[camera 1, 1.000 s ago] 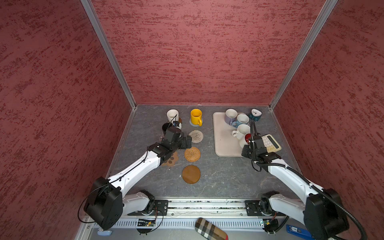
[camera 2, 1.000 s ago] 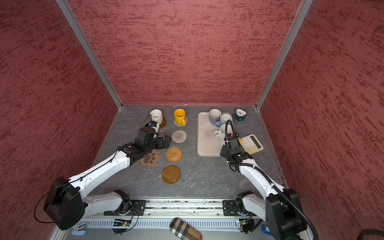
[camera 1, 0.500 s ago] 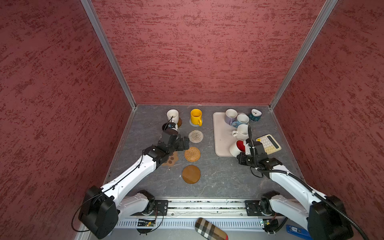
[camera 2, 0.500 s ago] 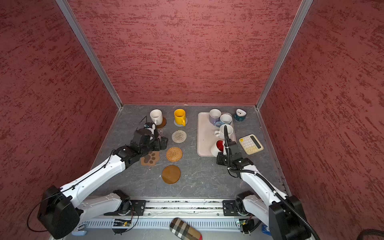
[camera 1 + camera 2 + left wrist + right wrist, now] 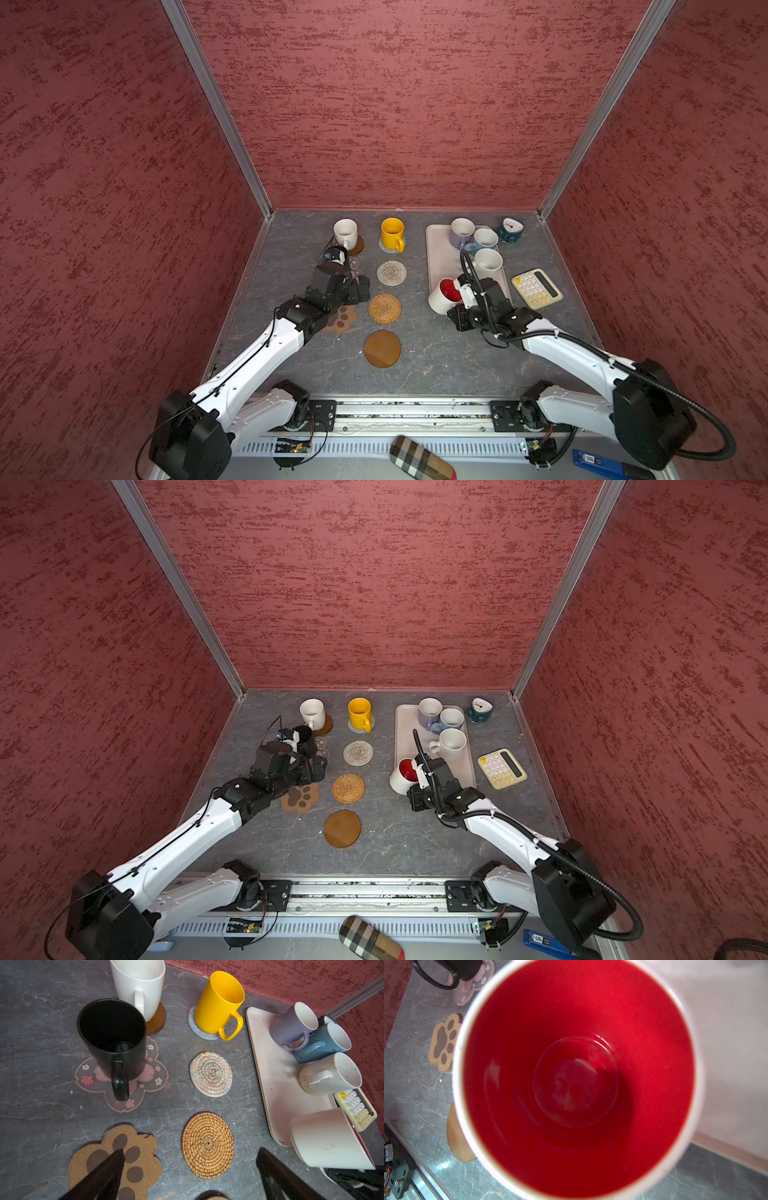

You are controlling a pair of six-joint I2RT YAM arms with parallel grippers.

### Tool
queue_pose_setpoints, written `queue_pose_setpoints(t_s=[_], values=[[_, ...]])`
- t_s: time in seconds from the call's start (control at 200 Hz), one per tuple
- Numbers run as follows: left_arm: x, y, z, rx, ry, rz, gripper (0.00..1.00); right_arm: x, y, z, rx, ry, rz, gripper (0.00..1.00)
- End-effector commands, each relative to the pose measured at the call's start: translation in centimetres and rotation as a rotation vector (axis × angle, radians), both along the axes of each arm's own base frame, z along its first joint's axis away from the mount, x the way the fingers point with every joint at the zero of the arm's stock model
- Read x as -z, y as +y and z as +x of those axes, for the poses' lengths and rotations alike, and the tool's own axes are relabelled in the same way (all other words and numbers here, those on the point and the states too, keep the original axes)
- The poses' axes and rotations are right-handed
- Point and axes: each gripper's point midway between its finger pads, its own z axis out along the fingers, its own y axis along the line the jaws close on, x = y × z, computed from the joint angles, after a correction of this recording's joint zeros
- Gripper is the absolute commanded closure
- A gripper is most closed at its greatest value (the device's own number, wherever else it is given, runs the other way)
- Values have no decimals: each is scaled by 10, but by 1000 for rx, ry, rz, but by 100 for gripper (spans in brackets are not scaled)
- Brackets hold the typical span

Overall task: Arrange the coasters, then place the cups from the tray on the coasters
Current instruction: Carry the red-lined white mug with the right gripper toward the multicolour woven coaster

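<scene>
My right gripper [image 5: 460, 291] is shut on the white cup with the red inside [image 5: 444, 293], tilted in the air over the near left corner of the cream tray [image 5: 440, 257]; the cup fills the right wrist view [image 5: 577, 1076] and hides the jaws. Three cups stay on the tray: lavender [image 5: 461, 232], blue [image 5: 484, 241], speckled white [image 5: 487, 262]. My left gripper [image 5: 191, 1152] is open and empty above the paw coaster [image 5: 141, 1147] and rattan coaster [image 5: 207, 1145]. The black cup [image 5: 112, 1039] stands on the pink flower coaster [image 5: 151, 1078]. A white cup [image 5: 345, 232] and a yellow cup [image 5: 392, 233] stand on coasters at the back.
The beige woven coaster [image 5: 391, 272] and a brown wooden disc [image 5: 382, 348] lie bare in the middle column. A teal clock [image 5: 510, 230] and a cream calculator [image 5: 536, 288] sit to the right of the tray. Red walls close in three sides.
My right gripper has carried the red-inside cup from the tray toward its near left corner. My left gripper has drawn back from the black cup, which stays on the flower coaster.
</scene>
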Motion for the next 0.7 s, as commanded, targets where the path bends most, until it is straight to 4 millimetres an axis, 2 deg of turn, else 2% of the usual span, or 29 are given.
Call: queue_pose_setpoints(t_s=[0.0,0.215,0.366,0.406,0.426,0.691], values=[[6,6,-3,-18,12,7,1,-48,23,35,-42,-197,47,100],[10,14,-4,-34,9,13,1,-47,42,56,-89,-216,9,100],[15,16,-4,-40,5,20,1,-47,48,75,-95,-242,-51,100],[15,16,-3,-41,2,20,1,-52,49,80,-95,-262,-57,100],[15,17,-3,-41,2,21,1,-45,50,83,-98,-251,-71,100],[18,14,5,-41,-3,5,1,-44,71,109,-143,-300,-107,100]])
